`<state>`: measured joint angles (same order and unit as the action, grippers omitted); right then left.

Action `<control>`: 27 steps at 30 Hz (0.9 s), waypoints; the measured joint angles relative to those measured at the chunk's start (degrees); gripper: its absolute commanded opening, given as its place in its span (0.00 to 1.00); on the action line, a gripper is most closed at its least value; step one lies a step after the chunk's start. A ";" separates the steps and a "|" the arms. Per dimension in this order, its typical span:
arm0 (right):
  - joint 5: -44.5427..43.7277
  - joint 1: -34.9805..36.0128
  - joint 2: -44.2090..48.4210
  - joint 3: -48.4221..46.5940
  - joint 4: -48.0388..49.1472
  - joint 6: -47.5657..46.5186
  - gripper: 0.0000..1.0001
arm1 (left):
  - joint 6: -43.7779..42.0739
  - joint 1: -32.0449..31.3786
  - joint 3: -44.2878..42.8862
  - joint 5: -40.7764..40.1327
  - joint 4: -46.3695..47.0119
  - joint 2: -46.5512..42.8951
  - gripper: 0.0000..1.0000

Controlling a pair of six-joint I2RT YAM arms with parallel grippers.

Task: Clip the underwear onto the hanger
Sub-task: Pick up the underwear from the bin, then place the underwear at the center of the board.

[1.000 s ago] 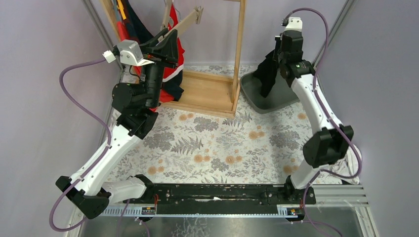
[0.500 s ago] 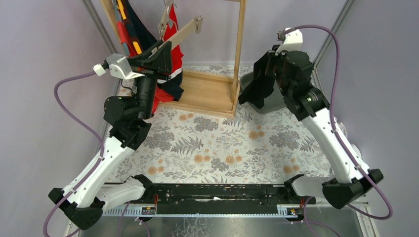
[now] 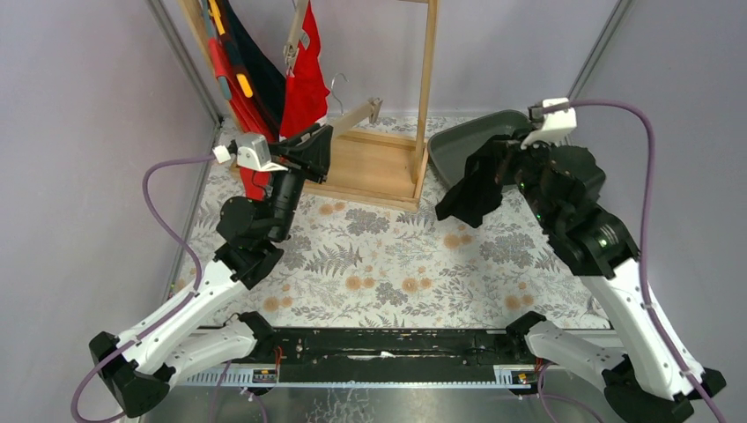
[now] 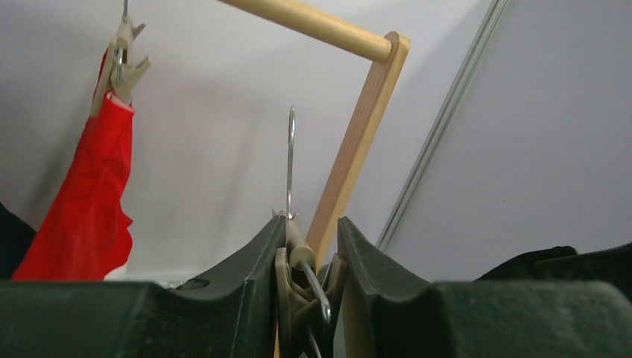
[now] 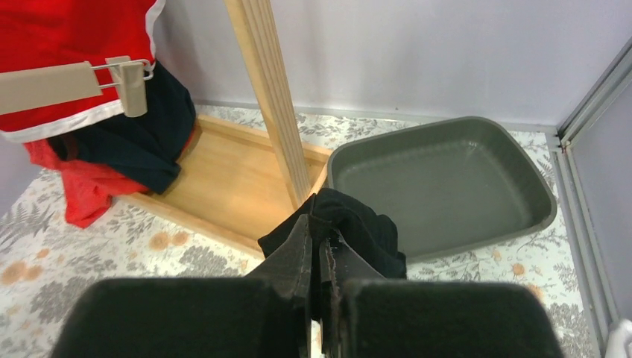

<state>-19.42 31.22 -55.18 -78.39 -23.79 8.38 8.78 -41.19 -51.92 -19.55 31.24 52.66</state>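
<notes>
Worktop (image 3: 388, 256) carries rack (image 3: 429, 88) and tray (image 3: 454, 141). Left jaws clench the hanger (image 3: 357, 117) below its hook. Right jaws pinch black underwear (image 5: 365, 224) aloft beside the tray. Bringing both together seems the step; next, feed an edge into a clip (image 5: 134, 78).

Floral table (image 3: 379, 264) carries wooden rack (image 3: 374, 167) and grey bin (image 5: 447, 179).
</notes>
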 measured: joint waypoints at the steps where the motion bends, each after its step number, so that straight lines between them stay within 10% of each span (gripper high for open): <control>1: 0.33 0.02 1.27 0.02 -1.42 0.50 0.00 | 0.04 -0.59 1.03 -0.57 0.35 -0.50 0.00; 11: 5.77 0.17 5.16 1.51 -10.62 6.03 0.00 | -0.59 -8.63 11.15 -8.96 9.25 -2.29 0.00; 18: 10.34 0.20 -11.61 7.52 -6.16 10.10 0.03 | -0.85 -11.19 15.02 -13.22 13.27 -1.81 0.00; 22: 10.45 0.22 -24.90 8.15 -1.92 10.95 0.56 | -0.20 -11.54 17.51 -14.99 14.82 -1.97 0.00; 27: 10.32 0.22 -34.18 7.96 5.92 10.05 0.80 | 1.05 -11.72 20.11 -16.79 15.47 -1.97 0.00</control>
<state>-9.10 31.44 -89.36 -70.43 -17.87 18.44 9.82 -52.90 -31.81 -36.34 46.72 50.70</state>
